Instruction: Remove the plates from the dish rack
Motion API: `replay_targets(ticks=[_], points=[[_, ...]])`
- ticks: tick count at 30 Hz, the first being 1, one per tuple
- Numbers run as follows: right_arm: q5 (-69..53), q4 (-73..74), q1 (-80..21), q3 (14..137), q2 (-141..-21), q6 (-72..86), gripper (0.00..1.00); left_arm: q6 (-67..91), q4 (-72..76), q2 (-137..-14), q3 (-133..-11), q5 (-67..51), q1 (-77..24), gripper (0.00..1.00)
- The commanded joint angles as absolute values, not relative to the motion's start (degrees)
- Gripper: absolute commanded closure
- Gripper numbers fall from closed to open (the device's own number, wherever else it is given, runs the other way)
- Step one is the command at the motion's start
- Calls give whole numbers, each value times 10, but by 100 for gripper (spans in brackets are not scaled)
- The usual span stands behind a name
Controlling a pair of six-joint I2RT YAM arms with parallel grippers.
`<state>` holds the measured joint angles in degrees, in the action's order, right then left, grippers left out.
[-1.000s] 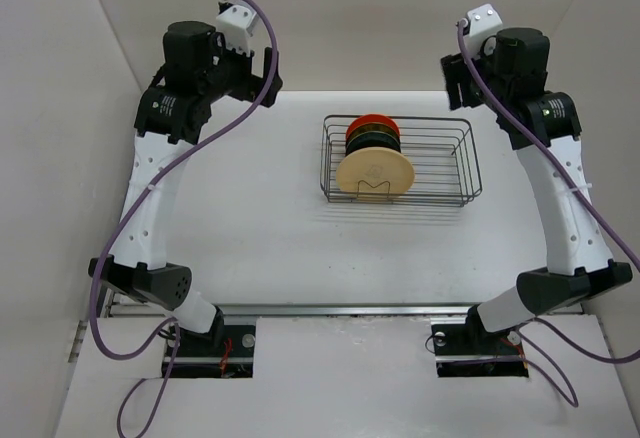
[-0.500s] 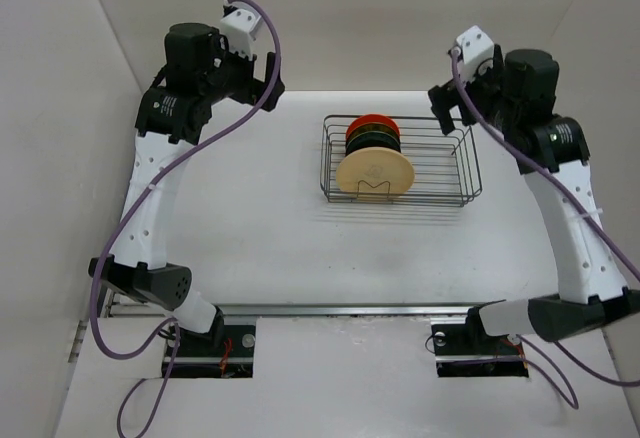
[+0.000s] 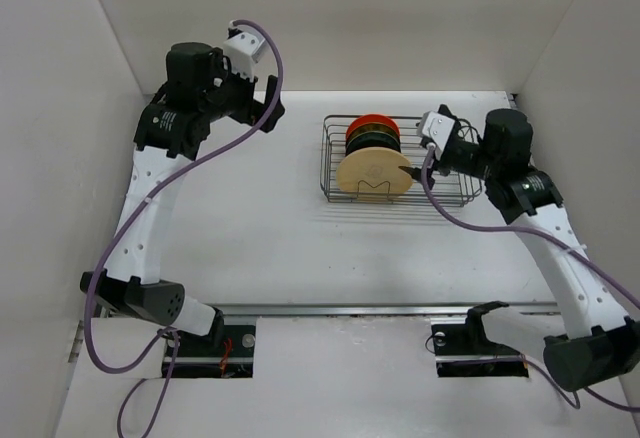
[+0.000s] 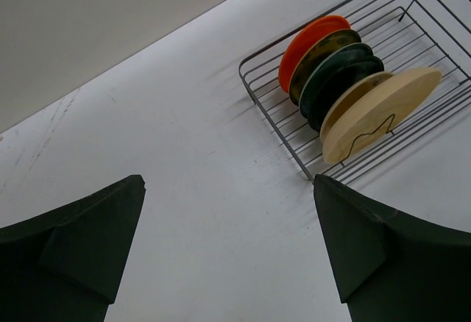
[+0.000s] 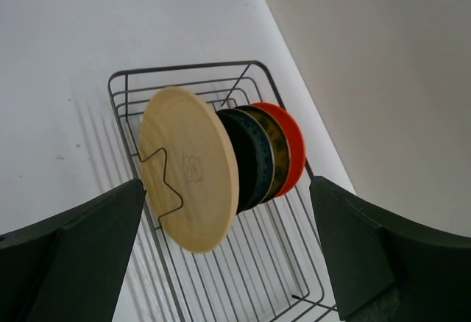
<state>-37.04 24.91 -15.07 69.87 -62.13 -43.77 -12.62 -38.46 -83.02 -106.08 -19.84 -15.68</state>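
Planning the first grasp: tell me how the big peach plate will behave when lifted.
The peach plate looks rigid, thin-rimmed and smooth, so probably slippery. Standing on edge, it may roll or tip once clear. A zigzag wire crosses its face and could snag it.

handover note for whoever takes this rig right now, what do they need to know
Left gripper: open, empty, held above the table to the left of the dish rack, touching nothing.
Right gripper: open, empty, over the bare right part of the rack, facing the peach plate.
Plates: all stand on edge in the rack's left part, with peach nearest the arms and the orange-red plate farthest.
Done: nothing unloaded; no plate lies on the table.
Left: every plate has to come out, probably starting with the peach one.
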Motion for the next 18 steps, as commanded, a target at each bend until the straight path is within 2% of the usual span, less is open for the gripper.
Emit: replay_targets(ticks=[1, 6, 18], points=[[-397, 160, -152, 670, -644, -451, 0, -135, -353, -806, -1045, -211, -157, 1], [-380, 99, -152, 644, -686, -451, 3, -141, -346, -806, -1033, -211, -157, 1], [-324, 5, -152, 632, -771, -439, 18, -141, -336, -824, -1022, -200, -157, 1]])
